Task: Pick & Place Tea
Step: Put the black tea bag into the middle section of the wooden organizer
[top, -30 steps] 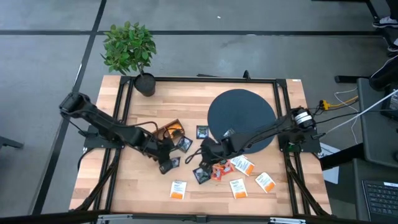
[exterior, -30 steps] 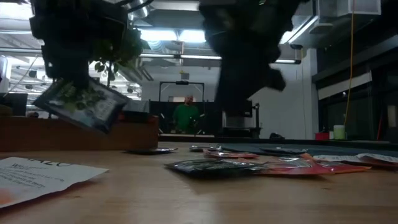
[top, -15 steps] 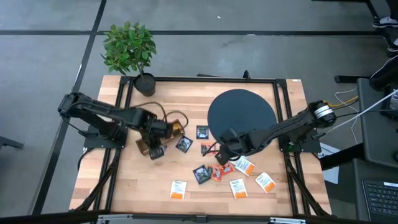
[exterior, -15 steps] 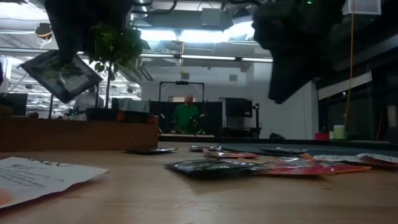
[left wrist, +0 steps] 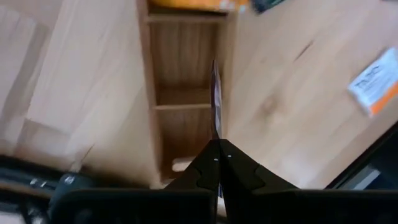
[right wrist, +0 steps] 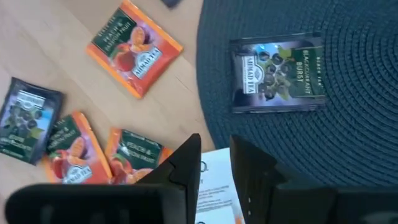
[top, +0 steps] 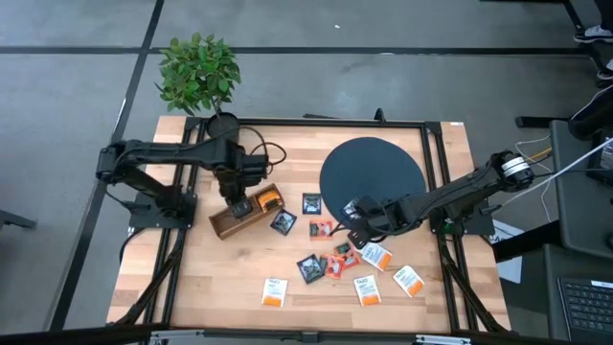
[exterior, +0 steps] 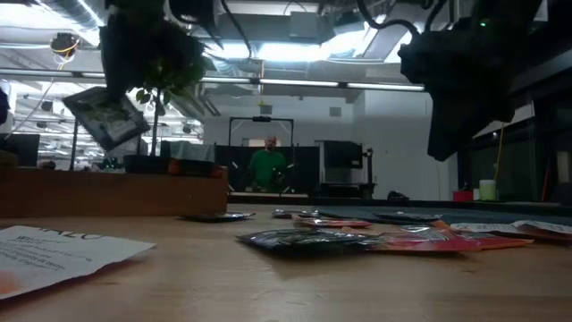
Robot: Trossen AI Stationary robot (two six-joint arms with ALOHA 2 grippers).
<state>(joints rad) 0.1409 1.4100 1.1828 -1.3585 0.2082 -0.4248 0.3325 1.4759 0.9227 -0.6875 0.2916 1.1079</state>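
Tea sachet (left wrist: 216,99): thin, light, floppy foil square, likely slippery, best pinched by one edge, as left fingers (left wrist: 219,163) do, pressed together above wooden box (left wrist: 184,93); right fingers (right wrist: 214,163) part-spread, holding nothing.

**What the counter carries**

We see a light wooden-plank counter (top: 201,278). On it lie a brown wooden divided box (top: 247,210), a large dark round woven disc (top: 372,174), a black-potted green plant (top: 199,77) at one corner, and scattered small flat square tea sachets (top: 347,259), dark, red-orange and white-and-orange.
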